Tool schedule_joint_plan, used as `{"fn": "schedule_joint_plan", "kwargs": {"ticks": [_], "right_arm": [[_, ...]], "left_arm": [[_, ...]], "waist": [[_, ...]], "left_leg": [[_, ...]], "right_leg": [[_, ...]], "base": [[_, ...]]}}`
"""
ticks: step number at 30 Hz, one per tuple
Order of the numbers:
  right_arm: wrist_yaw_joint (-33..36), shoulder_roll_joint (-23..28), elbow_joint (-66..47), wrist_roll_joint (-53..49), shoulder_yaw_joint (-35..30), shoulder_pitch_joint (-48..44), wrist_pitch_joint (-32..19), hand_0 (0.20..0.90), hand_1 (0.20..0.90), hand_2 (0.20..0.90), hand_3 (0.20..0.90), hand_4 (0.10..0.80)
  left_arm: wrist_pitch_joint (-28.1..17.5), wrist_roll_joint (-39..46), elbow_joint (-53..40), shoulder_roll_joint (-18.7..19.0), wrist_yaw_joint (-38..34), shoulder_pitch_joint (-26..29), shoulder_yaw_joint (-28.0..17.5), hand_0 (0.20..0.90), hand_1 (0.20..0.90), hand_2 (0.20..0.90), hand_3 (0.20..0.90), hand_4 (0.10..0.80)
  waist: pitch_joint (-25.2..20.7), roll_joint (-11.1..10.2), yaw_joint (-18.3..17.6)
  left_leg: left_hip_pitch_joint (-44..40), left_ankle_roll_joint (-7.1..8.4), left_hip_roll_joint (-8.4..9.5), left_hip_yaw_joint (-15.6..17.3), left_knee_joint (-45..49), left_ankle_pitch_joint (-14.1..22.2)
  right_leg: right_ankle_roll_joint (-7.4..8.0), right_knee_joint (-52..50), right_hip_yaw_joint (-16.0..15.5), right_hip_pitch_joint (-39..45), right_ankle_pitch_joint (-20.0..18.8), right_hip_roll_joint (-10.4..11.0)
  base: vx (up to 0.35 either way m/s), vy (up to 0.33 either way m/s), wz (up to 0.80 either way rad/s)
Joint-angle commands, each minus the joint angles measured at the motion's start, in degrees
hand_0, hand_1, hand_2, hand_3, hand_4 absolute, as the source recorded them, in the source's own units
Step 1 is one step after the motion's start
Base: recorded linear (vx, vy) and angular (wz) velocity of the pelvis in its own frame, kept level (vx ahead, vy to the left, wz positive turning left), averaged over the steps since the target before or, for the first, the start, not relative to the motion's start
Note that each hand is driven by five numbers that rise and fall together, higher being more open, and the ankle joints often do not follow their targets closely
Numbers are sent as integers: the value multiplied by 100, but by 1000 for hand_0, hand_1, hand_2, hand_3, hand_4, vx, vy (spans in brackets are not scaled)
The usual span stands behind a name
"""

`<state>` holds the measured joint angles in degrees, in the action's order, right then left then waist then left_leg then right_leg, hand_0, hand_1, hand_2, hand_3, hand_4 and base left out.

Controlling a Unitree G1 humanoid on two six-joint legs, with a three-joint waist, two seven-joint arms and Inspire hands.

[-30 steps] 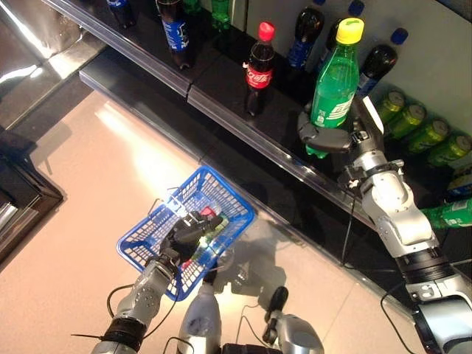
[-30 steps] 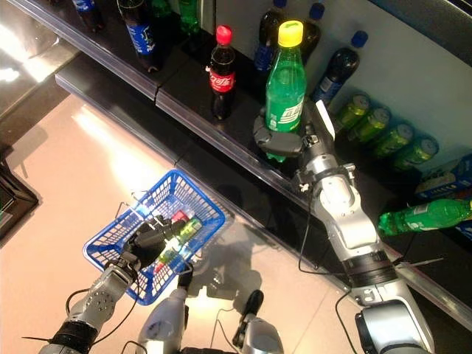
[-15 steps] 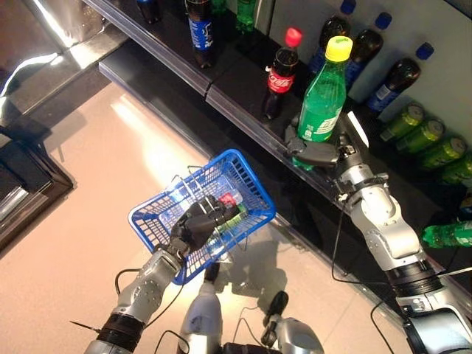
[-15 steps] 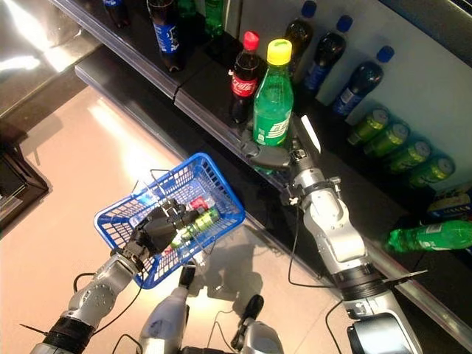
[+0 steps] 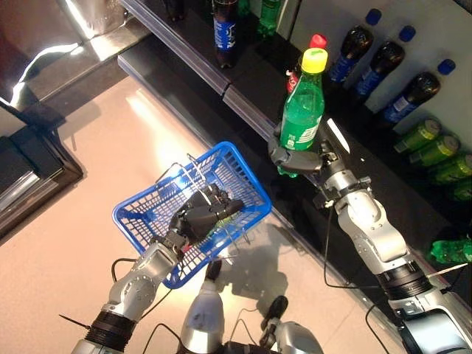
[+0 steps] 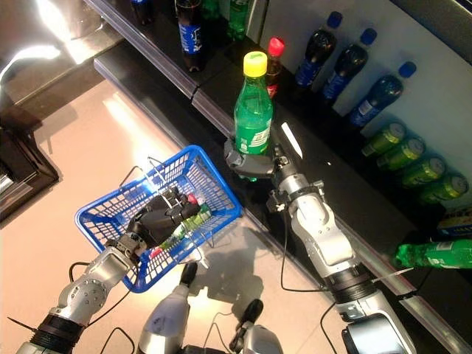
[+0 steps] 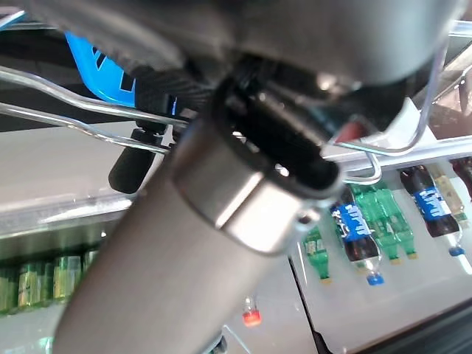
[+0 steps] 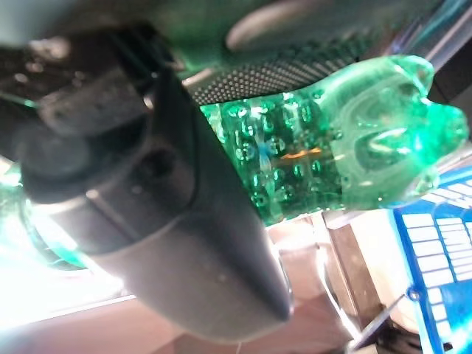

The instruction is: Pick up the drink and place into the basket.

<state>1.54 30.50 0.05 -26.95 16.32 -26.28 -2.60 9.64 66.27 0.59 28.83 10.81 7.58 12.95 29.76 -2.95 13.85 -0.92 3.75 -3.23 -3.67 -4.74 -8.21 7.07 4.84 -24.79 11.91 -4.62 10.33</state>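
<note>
A dark shelf [image 5: 243, 99] is running diagonally across the head views, with a pale shiny floor [image 5: 88, 169] in front of it. Upright on the shelf are standing a red-capped cola bottle [image 6: 273, 60], partly hidden behind the held drink, a blue-labelled dark bottle [image 5: 224, 29], and a row of blue-capped dark bottles [image 5: 387, 63] against the white back panel. Green cans [image 5: 431, 144] are standing further along, and a green bottle [image 6: 435, 254] is lying on its side near the far right. The right hand [image 5: 299, 158] is gripping the green soda bottle [image 5: 301, 118] with its yellow cap [image 5: 314, 60] uppermost; its fingers are curling around the lower body of the bottle, as the right wrist view confirms with the green bottle base [image 8: 354, 140] showing past the dark fingers [image 8: 184, 228]. The bottle is being held upright in the air, in front of the shelf edge and just beside the far corner of the blue basket [image 5: 140, 221], not over it. The left hand [image 5: 199, 217] is holding the basket above the floor, fingers closing around its wire handles [image 7: 66, 110]. Inside the basket a green item with a red end [image 6: 184, 217] is lying beside the hand.
</note>
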Motion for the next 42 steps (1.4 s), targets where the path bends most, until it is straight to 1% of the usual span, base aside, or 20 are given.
{"fn": "schedule_joint_plan", "kwargs": {"ticks": [1,12,20,24,35,42], "right_arm": [[-96,-101,-470,-166,470,-62,-979,300,300,300,200,100],[-170,-101,-511,177,843,-253,-828,300,300,300,200,100],[-191,-175,-463,405,1026,-314,-680,300,300,300,200,100],[-173,-184,-354,619,1121,-300,-710,300,300,300,200,100],[-48,-127,286,1241,1411,-368,-460,300,300,300,200,100],[27,-16,844,2020,1656,-398,-300,300,300,300,200,100]], "left_arm": [[-844,630,-1942,-606,1631,670,274,300,300,300,200,100],[-778,853,-2299,-612,1904,765,307,300,300,300,200,100],[-516,1286,-2460,-656,2182,679,265,300,300,300,200,100],[-429,1448,-2542,-681,2271,666,282,300,300,300,200,100],[-320,1670,-2654,-703,2533,781,430,300,300,300,200,100],[-313,1773,-2717,-637,2625,839,432,300,300,300,200,100]], "waist": [[-2381,22,-82],[-2435,5,-2],[-2454,19,55],[-2448,21,78],[-2457,0,140],[-2478,-24,170]], "left_leg": [[-363,51,-32,372,-26,697],[-341,51,-3,261,-26,678],[-325,65,7,218,-26,661],[-305,69,11,187,-26,648],[-301,66,42,101,-26,635],[-303,60,58,67,-26,644]], "right_leg": [[416,16,6,-49,95,284],[415,16,-43,-19,108,281],[426,16,-81,0,108,298],[430,16,-107,1,104,305],[438,16,-194,35,85,323],[443,16,-198,27,81,324]], "base": [[0,0,0],[0,0,0],[0,0,0],[-10,2,5],[-5,6,4],[3,1,2]]}}
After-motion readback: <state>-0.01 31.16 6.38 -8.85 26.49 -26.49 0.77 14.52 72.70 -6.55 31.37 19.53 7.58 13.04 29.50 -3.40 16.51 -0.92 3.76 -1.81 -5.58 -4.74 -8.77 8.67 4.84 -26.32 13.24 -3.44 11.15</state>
